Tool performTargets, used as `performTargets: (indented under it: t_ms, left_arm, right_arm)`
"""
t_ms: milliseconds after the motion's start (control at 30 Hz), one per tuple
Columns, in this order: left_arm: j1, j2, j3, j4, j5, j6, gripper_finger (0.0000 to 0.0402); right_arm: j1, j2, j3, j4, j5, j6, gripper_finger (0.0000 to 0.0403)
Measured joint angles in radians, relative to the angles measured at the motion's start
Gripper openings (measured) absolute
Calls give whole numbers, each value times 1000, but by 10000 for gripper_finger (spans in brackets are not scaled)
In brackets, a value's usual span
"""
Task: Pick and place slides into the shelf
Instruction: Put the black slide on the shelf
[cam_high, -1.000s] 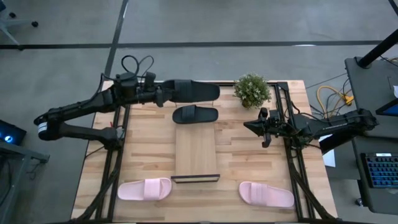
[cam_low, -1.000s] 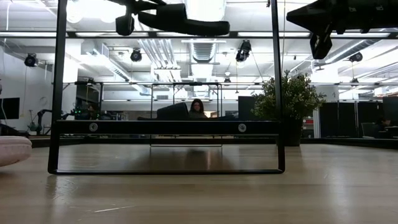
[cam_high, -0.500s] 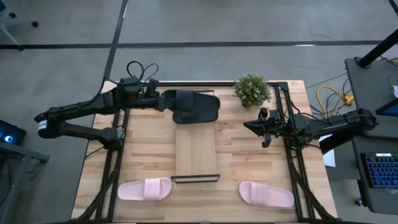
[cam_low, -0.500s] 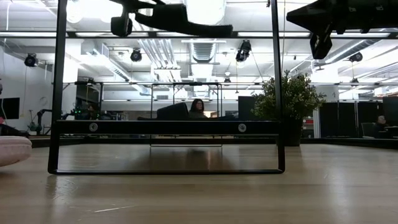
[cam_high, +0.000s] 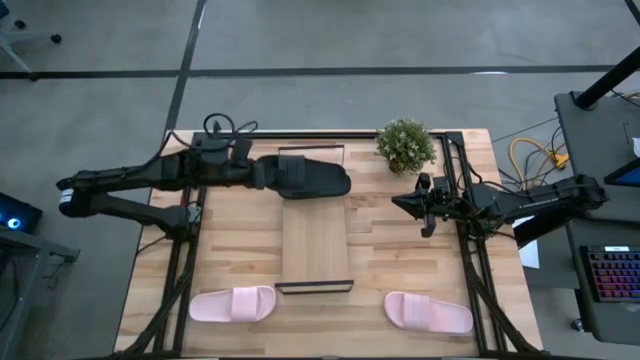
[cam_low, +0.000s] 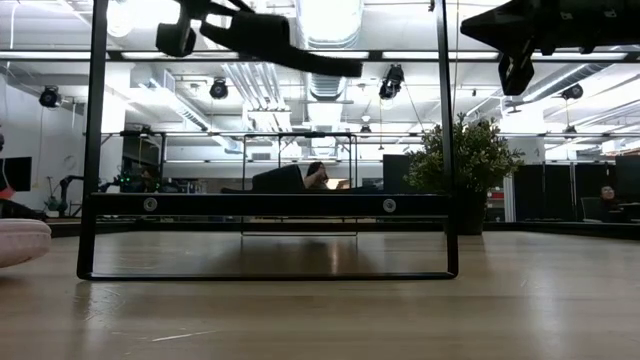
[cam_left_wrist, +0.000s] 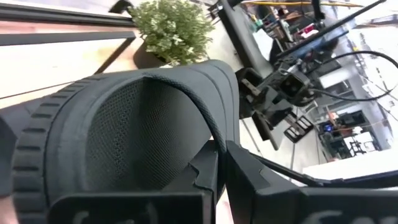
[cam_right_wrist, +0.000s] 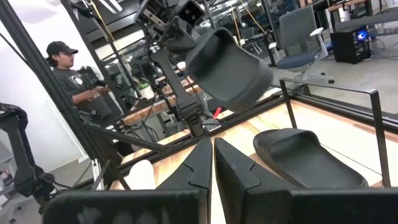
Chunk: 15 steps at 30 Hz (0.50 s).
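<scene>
Left gripper (cam_high: 262, 173) is clamped on a black slide (cam_high: 308, 177), held in the air over the far end of the shelf (cam_high: 315, 243), where a second black slide (cam_right_wrist: 308, 159) lies beneath it; no writing is legible. Its arm reaches in from the left edge, nearly level. A second ago the slide hung farther back, over the shelf's far edge. Right gripper (cam_high: 424, 204), fingers together, hovers by the plant (cam_high: 405, 144). Two pink slides (cam_high: 233, 303) (cam_high: 428, 312) flank the near end.
</scene>
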Motion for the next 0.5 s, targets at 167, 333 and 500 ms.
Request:
performTargets:
  t_ms: [167,333,500]
  left_arm:
    - [-54,1,-26,3,-81,-49,0]
    - [-104,-13,-124,53,-129,-132,0]
    - [-151,-37,-214,186,-153,-170,0]
  right_arm:
    - [0,0,0,-18,0,1,9]
    - [0,0,0,-20,0,1,9]
    - [0,0,0,-19,0,1,9]
